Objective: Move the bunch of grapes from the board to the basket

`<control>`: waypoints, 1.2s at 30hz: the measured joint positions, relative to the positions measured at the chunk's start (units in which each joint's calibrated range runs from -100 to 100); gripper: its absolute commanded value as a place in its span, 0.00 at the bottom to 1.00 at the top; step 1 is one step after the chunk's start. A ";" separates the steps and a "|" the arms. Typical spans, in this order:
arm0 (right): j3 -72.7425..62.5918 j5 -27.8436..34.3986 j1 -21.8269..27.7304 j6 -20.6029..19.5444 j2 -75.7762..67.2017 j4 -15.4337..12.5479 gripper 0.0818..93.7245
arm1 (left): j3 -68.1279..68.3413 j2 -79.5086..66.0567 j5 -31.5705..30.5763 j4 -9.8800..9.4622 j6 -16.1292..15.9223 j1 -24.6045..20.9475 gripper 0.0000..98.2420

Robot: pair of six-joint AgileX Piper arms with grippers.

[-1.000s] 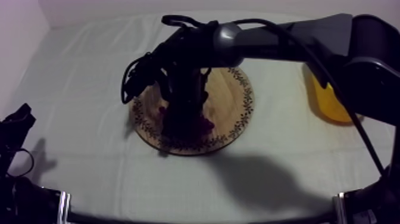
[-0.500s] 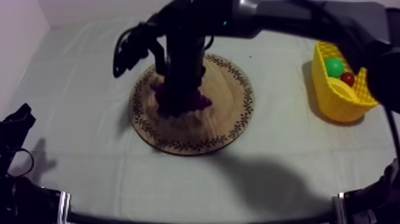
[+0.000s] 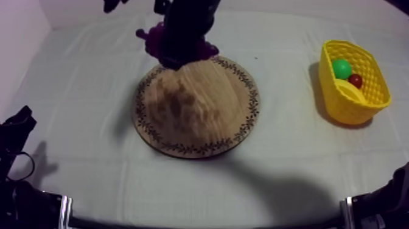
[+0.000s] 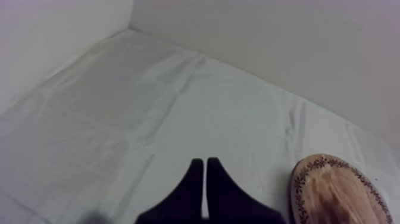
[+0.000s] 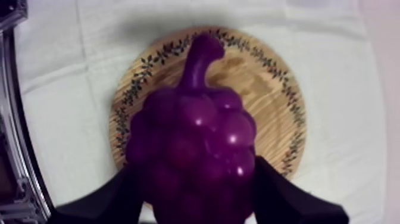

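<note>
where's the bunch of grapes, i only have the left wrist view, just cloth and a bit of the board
Observer: The right gripper has its jaws shut on the bunch of grapes, held up over the wooden board.
Operator: anything left on the board
Observer: No, its top is bare.
Operator: and the basket
Observer: The yellow basket stands at the table's right, with a green fruit and a small red fruit inside.
</note>
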 measured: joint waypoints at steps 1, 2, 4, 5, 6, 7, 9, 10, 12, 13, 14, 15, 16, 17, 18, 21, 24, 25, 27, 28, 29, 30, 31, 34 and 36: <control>0.00 0.19 -0.04 0.36 -0.53 0.00 0.34 | 0.00 0.00 0.00 0.00 0.00 0.00 0.00; 0.00 0.29 -0.04 0.81 -0.94 0.00 0.34 | 0.00 0.00 0.00 0.00 0.00 0.00 0.00; 0.25 0.21 0.09 1.31 -1.56 0.22 0.35 | 0.00 0.00 0.00 0.00 0.00 0.00 0.00; 0.52 0.21 0.21 1.31 -1.70 0.54 0.35 | 0.00 0.00 0.00 0.00 0.00 0.00 0.00; 0.84 0.02 0.47 1.23 -1.94 1.06 0.35 | 0.00 0.00 0.00 0.00 0.00 0.00 0.00; 1.12 0.07 0.76 0.96 -2.10 1.55 0.35 | 0.00 0.00 0.00 0.00 0.00 0.00 0.00; 1.76 -0.17 1.55 0.21 -2.42 2.17 0.36 | 0.00 0.00 0.00 0.00 0.00 0.00 0.00; 2.10 -0.33 2.04 -0.24 -2.67 2.42 0.36 | 0.00 0.00 0.00 0.00 0.00 0.00 0.00; 2.84 -0.63 3.04 -1.47 -3.40 2.62 0.37 | 0.00 0.00 0.00 0.00 0.00 0.00 0.00; 3.39 -0.71 3.65 -2.15 -3.81 2.68 0.37 | 0.00 0.00 0.00 0.00 0.00 0.00 0.00; 3.77 -0.71 4.12 -2.70 -4.11 2.68 0.37 | 0.00 0.00 0.00 0.00 0.00 0.00 0.00; 4.25 -0.71 4.73 -3.41 -4.48 2.68 0.37 | 0.00 0.00 0.00 0.00 0.00 0.00 0.00; 4.76 -0.32 5.33 -4.08 -4.87 2.55 0.37 | 0.00 0.00 0.00 0.00 0.00 0.00 0.00; 5.13 0.15 5.93 -4.61 -5.18 2.30 0.37 | 0.00 0.00 0.00 0.00 0.00 0.00 0.00; 5.67 0.40 6.55 -5.28 -5.60 1.88 0.37 | 0.00 0.00 0.00 0.00 0.00 0.00 0.00; 8.24 0.74 8.44 -7.22 -7.29 0.87 0.37 | 0.00 0.00 0.00 0.00 0.00 0.00 0.00; 11.61 1.22 10.56 -8.88 -9.49 0.48 0.37 | 0.00 0.00 0.00 0.00 0.00 0.00 0.00; 12.94 1.22 11.39 -9.43 -10.32 0.29 0.37 | 0.00 0.00 0.00 0.00 0.00 0.00 0.00; 15.44 1.11 13.18 -10.21 -11.90 0.07 0.38 | 0.00 0.00 0.00 0.00 0.00 0.00 0.00; 16.86 1.03 14.20 -10.60 -12.88 0.07 0.38 | 0.00 0.00 0.00 0.00 0.00 0.00 0.00; 18.28 0.75 15.29 -10.75 -13.90 0.23 0.38 | 0.00 0.00 0.00 0.00 0.00 0.00 0.00; 19.67 0.48 16.17 -10.95 -14.71 0.41 0.38 | 0.00 0.00 0.00 0.00 0.00 0.00 0.00; 21.10 0.22 17.36 -10.99 -15.73 0.69 0.38 | 0.00 0.00 0.00 0.00 0.00 0.00 0.00; 24.85 0.14 20.86 -10.62 -18.65 0.94 0.38 | 0.00 0.00 0.00 0.00 0.00 0.00 0.00; 26.90 0.14 23.30 -10.26 -20.11 1.40 0.38 | 0.00 0.00 0.00 0.00 0.00 0.00 0.00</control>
